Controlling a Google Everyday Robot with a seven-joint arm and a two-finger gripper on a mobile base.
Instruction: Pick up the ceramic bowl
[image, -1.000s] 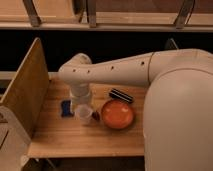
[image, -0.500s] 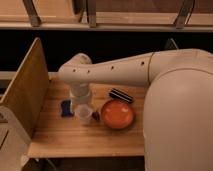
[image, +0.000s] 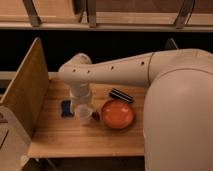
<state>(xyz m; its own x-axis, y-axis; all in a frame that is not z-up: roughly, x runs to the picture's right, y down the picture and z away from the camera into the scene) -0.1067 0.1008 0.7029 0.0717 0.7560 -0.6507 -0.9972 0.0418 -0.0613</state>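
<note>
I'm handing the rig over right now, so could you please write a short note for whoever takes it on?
Gripper: pointing down above the white cup, left of the ceramic bowl; its grip cannot be made out.
Ceramic bowl: sitting on the wooden table, right of the cup.
Done: arm is over the table.
Left: shift to the bowl, grasp it, lift.

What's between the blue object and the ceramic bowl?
The translucent cup, with the gripper right by it, sits between the blue object and the ceramic bowl, in the camera view.
</note>
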